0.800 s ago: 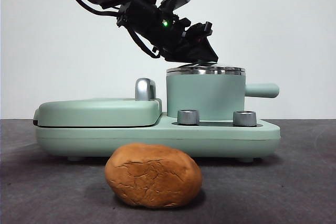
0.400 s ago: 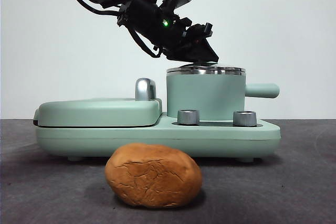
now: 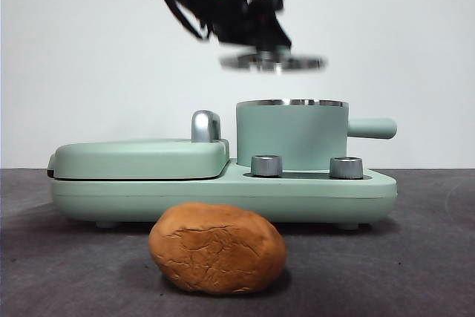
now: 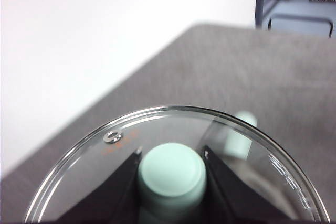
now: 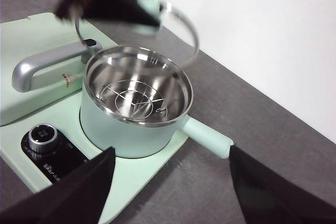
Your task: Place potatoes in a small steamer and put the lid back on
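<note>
The orange-brown potato (image 3: 217,248) lies on the dark table in front of the appliance. The mint-green steamer pot (image 3: 292,134) stands open on its base, and the right wrist view shows its steel inside with a wire rack (image 5: 137,101). My left gripper (image 3: 266,41) is shut on the green knob (image 4: 172,173) of the glass lid (image 3: 273,62) and holds it in the air above the pot. The lid (image 5: 178,23) also shows, blurred, in the right wrist view. My right gripper (image 5: 170,182) is open and empty, above and to the side of the pot.
The flat mint-green grill plate (image 3: 139,158) with its chrome handle (image 3: 205,125) sits beside the pot on the same base (image 3: 223,191). Two steel dials (image 3: 266,165) (image 3: 346,167) face the front. The pot's side handle (image 3: 371,128) sticks out to the right.
My left gripper has lifted the lid off the pot and raised it, so the pot now stands open. The potato and the right arm have not moved.
</note>
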Robot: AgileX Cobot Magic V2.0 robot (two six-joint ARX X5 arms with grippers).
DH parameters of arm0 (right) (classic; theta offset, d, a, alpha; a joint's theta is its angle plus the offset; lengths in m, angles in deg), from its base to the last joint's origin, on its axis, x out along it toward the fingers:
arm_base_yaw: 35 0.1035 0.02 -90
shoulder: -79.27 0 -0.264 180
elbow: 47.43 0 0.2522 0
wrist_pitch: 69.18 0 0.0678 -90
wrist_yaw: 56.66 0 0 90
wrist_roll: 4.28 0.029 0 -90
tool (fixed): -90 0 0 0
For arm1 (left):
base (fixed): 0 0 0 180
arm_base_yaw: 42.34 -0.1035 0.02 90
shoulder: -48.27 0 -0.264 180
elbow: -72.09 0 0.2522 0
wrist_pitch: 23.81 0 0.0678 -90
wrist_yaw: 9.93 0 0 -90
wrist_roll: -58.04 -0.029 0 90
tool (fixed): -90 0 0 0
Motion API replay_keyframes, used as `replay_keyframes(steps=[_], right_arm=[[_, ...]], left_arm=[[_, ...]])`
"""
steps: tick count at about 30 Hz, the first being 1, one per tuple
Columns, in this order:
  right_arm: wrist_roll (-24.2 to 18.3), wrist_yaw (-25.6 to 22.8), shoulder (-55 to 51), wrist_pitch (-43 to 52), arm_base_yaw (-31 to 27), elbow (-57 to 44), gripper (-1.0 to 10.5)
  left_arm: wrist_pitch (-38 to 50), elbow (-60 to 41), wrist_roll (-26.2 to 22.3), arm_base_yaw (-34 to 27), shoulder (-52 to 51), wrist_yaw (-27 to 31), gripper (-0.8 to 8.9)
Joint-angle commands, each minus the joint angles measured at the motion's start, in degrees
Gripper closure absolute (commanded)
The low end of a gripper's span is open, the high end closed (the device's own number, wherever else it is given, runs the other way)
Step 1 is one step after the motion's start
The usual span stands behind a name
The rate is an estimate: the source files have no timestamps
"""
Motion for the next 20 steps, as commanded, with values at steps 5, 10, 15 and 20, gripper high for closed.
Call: replay_keyframes(steps=[5,10,15,20], right_arm=[[0.9,0.0,0.3,0.5,0.2,1.0,6.0],[2.1,0.1,0.3,0.6,0.5,1.0,6.0],[2.1,0.0,0.3,0.6,1.6,1.0,6.0],[2.1,0.0,0.3,0.5,3.9,1.0,6.0]], left_arm=[[-5.1,1.6,0.4,0.5,-8.4,-0.4,8.07],[-13.2,1.5,2.1,-0.2,-15.5,1.2,8.01],[-18.2,1.4,4.2,-1.7,-21.6,1.2,8.01],[-22.7,-2.4,4.3,-4.2,-27.4,1.5,8.00]])
